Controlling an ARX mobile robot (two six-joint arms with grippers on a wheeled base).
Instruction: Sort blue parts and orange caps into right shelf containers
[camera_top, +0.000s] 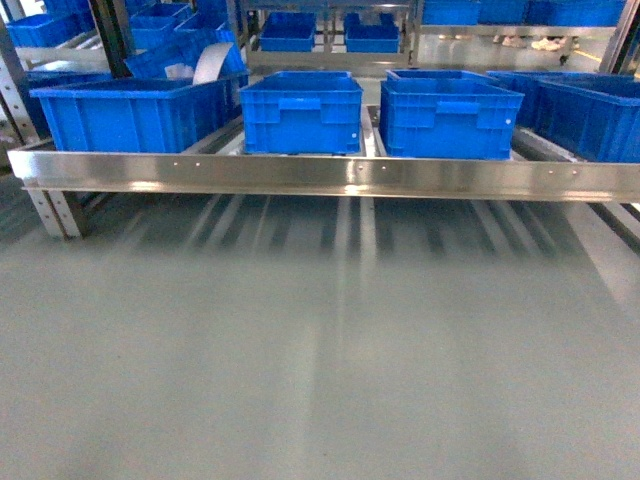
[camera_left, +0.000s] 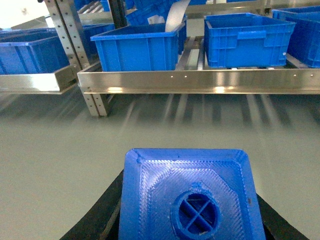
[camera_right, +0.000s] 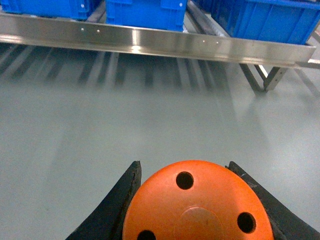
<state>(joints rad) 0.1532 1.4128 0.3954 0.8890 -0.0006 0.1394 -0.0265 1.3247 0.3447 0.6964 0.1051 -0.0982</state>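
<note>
Two grippers are loaded: our left gripper clamps a blue part, our right gripper clenches an orange cap, both above the floor before the shelf holding containers.

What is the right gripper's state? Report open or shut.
Shut on the orange cap: in the right wrist view the right gripper has a dark finger pressed against each side of it.
</note>
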